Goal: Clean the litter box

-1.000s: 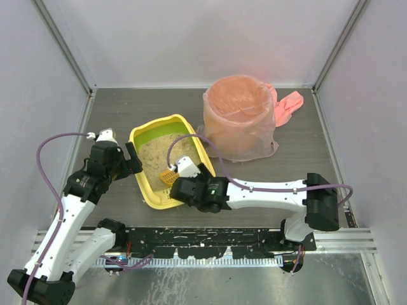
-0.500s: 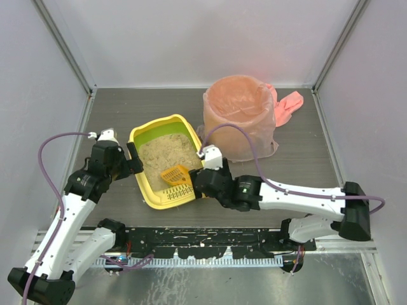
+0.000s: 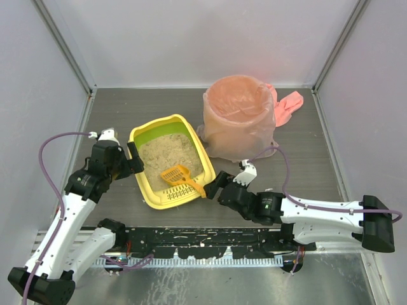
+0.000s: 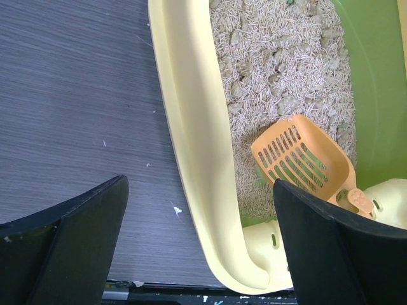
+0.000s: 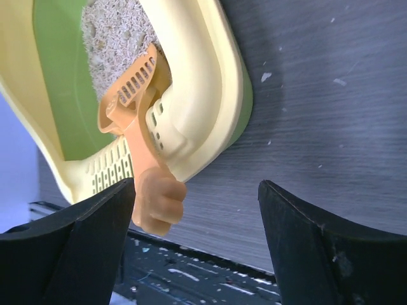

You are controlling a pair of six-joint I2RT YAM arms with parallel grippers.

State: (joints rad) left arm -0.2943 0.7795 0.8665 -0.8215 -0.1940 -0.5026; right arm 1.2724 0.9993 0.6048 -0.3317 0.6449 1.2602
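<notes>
My left jaws are spread wide, and so are my right ones. Neither pair pinches anything.

From above, my left gripper (image 3: 134,159) sits at the left long side of the litter box (image 3: 156,124). The box lies skewed on the table (image 3: 299,159), left of centre, with its slotted ledge (image 3: 172,197) towards my bases. Beige litter (image 3: 166,152) covers its floor. The orange scoop (image 3: 178,176) lies at the near end, head on the litter and handle slanting out over the near right corner. My right gripper (image 3: 230,176) is low over the table just right of that corner, apart from the handle. The bin (image 3: 235,136), lined with a pink bag, stands just beside the box's far right corner.

Through my left wrist, my left gripper (image 4: 198,184) straddles the box's yellow left rim (image 4: 191,95). One dark finger (image 4: 76,241) is on the table side and the other is on the litter side, near the scoop (image 4: 302,159). I cannot tell whether either finger touches the box.

Through my right wrist, my right gripper (image 5: 197,185) frames the box's rounded corner (image 5: 203,82). The scoop (image 5: 145,166) leans across the ledge (image 5: 111,171), and its handle end juts past the rim close to one finger. Bare table shows between the fingers.
</notes>
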